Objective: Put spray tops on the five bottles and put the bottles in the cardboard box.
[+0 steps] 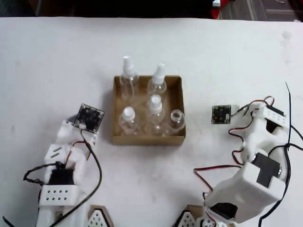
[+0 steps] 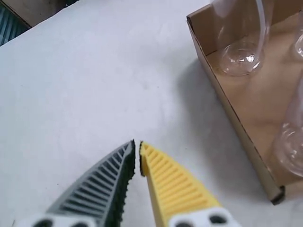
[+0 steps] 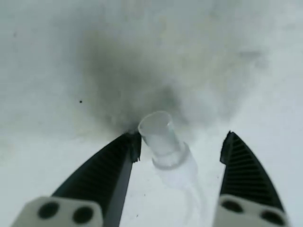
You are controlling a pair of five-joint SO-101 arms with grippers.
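The cardboard box (image 1: 147, 140) stands mid-table with several clear bottles in it. Two at the back (image 1: 128, 81) (image 1: 157, 83) and two at the front (image 1: 128, 118) (image 1: 155, 111) carry white spray tops. The front right bottle (image 1: 176, 119) has a bare neck. A white spray top (image 3: 163, 141) lies on the table between the fingers of my open right gripper (image 3: 182, 142), close to one black finger (image 3: 120, 161). My left gripper (image 2: 137, 147) is shut on nothing, over the table beside the box wall (image 2: 236, 127). Bottle bases (image 2: 239, 59) show inside the box.
The left arm (image 1: 64, 175) sits at the front left and the right arm (image 1: 253, 177) at the front right, both a little apart from the box. Red and black cables (image 1: 213, 168) loop by the right arm. The white table (image 1: 57, 61) runs wide behind.
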